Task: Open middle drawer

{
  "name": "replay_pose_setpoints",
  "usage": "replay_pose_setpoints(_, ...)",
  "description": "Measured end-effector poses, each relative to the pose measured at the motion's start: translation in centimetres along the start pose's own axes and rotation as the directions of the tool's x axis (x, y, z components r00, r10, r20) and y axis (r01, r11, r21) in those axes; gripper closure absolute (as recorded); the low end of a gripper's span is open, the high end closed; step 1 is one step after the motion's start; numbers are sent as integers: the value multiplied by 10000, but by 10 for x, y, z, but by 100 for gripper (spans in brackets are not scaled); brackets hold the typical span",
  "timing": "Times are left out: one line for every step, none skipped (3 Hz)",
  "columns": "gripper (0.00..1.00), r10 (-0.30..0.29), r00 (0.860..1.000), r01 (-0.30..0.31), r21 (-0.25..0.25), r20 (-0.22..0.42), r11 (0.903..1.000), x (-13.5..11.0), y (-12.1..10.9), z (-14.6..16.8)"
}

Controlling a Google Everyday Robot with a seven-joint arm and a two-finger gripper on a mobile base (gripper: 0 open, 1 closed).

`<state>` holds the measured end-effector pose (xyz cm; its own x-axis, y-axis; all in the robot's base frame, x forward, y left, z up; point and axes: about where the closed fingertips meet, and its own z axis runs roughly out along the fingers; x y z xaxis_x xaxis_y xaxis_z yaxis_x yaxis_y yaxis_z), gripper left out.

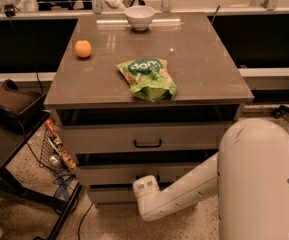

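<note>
You had the gripper (146, 182) low in front of the cabinet (238, 115), right at the centre of the middle drawer (104, 175), the second grey front down. The white end of the arm (184, 196) covered it from your camera, so you could not tell whether it was apart, together or clamped on anything. The drawer's own handle was partly hidden behind that same white block. The arm ran down and to the left from the big rounded white housing (261, 179) that filled the lower right of your view.

The middle drawer sat between the top drawer (99, 138) above and the bottom drawer (109, 194) below, with a dark band of shadow along its upper edge. Only its front face showed, and from this angle you could not judge whether it stood flush or a little way out. The top drawer's black bar handle (147, 144) was in plain sight, just above the arm's end.

On the brown cabinet top (209, 69) you had three things, well apart from one another: a white bowl (139, 17) at the back edge, an orange (83, 49) near the left side, and a green snack bag (148, 78) lying flat near the front edge. A dark side cart (4, 146) stood to the left of the cabinet on the speckled floor (109, 221).
</note>
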<state>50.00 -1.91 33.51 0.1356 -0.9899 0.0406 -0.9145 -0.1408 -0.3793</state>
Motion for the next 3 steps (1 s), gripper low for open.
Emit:
replay_pose_setpoints(100, 23, 10000, -23, -26, -15, 10000, 1, 3, -3)
replay_pose_setpoints(100, 62, 10000, -62, -69, -40, 10000, 3, 8, -6)
replay_pose_setpoints(100, 64, 10000, -64, -69, -41, 10000, 3, 7, -10)
